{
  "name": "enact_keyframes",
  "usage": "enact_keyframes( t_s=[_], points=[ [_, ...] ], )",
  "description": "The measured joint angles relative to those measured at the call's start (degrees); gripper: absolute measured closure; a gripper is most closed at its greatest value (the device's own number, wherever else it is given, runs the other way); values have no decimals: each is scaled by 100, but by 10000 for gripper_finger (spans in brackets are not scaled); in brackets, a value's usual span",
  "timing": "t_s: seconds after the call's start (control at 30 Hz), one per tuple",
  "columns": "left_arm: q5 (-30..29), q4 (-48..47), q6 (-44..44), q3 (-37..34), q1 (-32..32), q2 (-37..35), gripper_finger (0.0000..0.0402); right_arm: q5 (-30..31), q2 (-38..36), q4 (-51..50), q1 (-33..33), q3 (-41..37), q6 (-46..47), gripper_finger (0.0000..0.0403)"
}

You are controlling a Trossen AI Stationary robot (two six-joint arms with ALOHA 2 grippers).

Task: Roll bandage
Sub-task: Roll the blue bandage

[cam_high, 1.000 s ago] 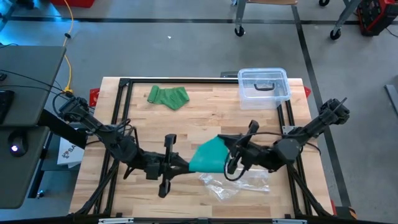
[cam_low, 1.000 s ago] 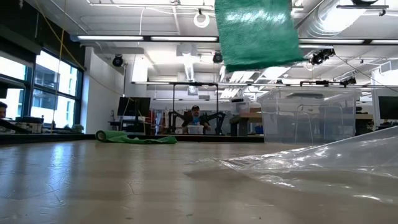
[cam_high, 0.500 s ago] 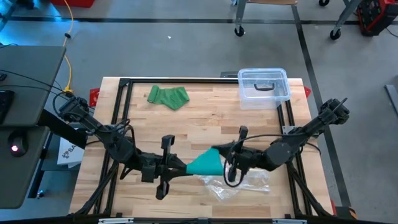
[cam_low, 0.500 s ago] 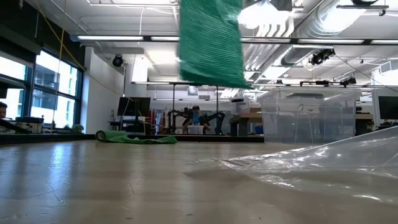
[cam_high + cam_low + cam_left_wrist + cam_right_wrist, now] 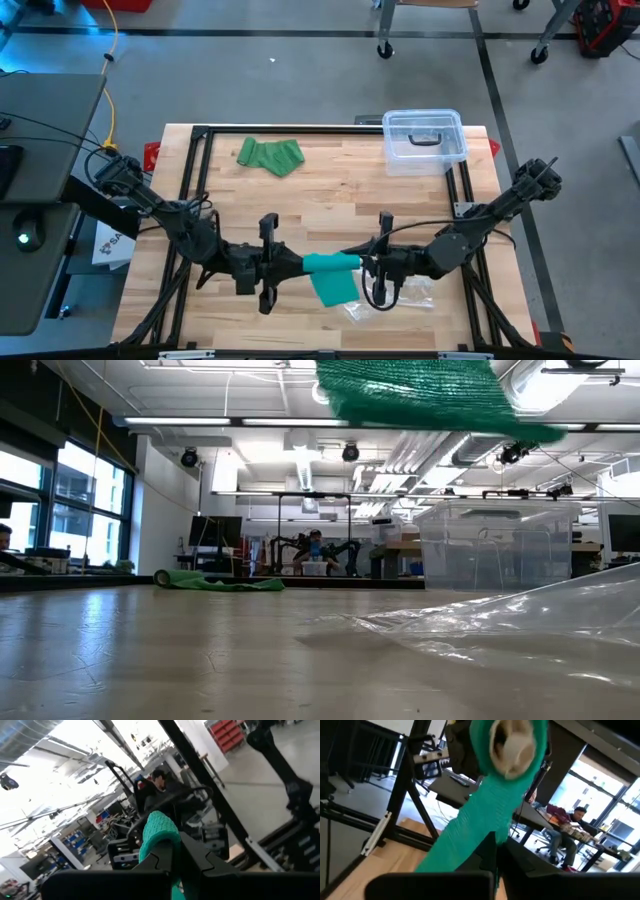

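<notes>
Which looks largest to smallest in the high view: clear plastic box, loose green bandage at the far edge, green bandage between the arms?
1. Clear plastic box.
2. and 3. Loose green bandage and held green bandage: look alike, unranked.

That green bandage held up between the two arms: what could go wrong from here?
The green bandage hangs in the air between the left gripper and the right gripper, both shut on it; a slip could undo the roll. Its loose tail dangles near the clear plastic wrapper and might snag it.
</notes>
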Motion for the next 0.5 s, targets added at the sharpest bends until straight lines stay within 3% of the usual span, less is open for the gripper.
enact_keyframes(
  t_s=[0.3, 0.5],
  points=[
    [-111, -512, 660, 0, 0, 0, 395, -639, -2, -232, 6, 0, 996, 255],
    [-136, -589, 905, 0, -23, 0, 395, -379, -256, -1018, 42, -4, 1431, 191]
  ],
)
